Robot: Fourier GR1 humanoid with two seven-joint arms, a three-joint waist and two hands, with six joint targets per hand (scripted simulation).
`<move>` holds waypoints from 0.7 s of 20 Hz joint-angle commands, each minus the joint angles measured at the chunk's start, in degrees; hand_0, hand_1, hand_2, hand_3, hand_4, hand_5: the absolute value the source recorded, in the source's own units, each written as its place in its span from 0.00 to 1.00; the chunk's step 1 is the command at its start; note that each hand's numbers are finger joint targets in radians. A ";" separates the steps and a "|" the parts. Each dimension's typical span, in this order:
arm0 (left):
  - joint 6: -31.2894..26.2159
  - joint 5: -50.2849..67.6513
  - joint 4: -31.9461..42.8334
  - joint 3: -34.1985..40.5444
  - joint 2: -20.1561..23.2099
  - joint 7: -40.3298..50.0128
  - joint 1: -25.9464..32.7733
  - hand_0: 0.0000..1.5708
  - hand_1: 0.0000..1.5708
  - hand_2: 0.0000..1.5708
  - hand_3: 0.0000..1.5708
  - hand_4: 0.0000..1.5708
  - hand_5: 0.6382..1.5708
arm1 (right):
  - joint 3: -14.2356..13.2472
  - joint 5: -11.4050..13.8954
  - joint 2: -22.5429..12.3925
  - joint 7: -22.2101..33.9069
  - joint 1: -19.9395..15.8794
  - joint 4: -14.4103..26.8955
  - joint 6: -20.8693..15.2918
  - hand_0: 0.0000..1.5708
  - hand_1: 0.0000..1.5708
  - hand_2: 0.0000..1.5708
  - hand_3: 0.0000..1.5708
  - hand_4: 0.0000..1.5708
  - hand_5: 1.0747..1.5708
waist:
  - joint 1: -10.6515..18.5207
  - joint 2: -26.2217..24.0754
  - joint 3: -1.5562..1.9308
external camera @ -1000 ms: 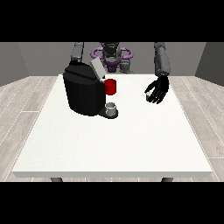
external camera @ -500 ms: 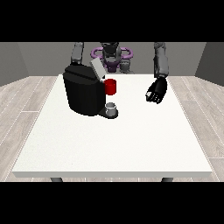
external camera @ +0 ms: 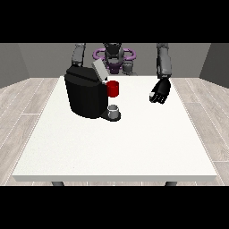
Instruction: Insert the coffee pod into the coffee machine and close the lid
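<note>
A black coffee machine [external camera: 85, 94] stands on the white table [external camera: 116, 147] at the back left. Its grey lid [external camera: 100, 70] is raised and tilted over the top. There is a red thing at the machine [external camera: 113, 88], on its front. Below that, a small grey thing [external camera: 114, 110] sits on the machine's base. The hand at the view's right [external camera: 160, 93] hovers over the table to the right of the machine, fingers closed around the small white coffee pod. The arm at the view's left [external camera: 79, 54] reaches down behind the machine, which hides its hand.
The robot's torso [external camera: 114, 57] is behind the table's far edge. White table surface spreads in front of the machine and to its right, with wooden floor around the table.
The grey lid is still raised as before. The hand at the view's right has turned slightly and stays in about the same place.
</note>
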 commanded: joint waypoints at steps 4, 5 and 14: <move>-2.47 4.11 0.86 3.14 -3.75 -4.74 -2.01 0.90 0.90 0.89 0.85 0.31 1.00 | 0.21 3.84 -0.54 3.45 0.66 1.71 -3.38 0.00 0.00 0.00 0.00 0.00 1.00 | 1.44 -3.30 -0.12; -5.28 3.84 0.64 2.89 -2.40 -4.80 -2.95 0.91 0.91 0.91 0.86 0.31 1.00 | 0.58 3.39 -0.14 4.47 2.01 2.49 -2.60 0.00 0.00 0.00 0.00 0.00 1.00 | 1.22 -5.44 -0.10; -20.41 5.33 -3.84 2.21 -3.66 1.43 -11.81 0.89 0.89 0.89 0.85 0.34 1.00 | -2.26 3.45 0.18 -0.87 1.58 13.14 -4.36 0.00 0.00 0.00 0.00 0.00 1.00 | 3.83 -11.19 -0.01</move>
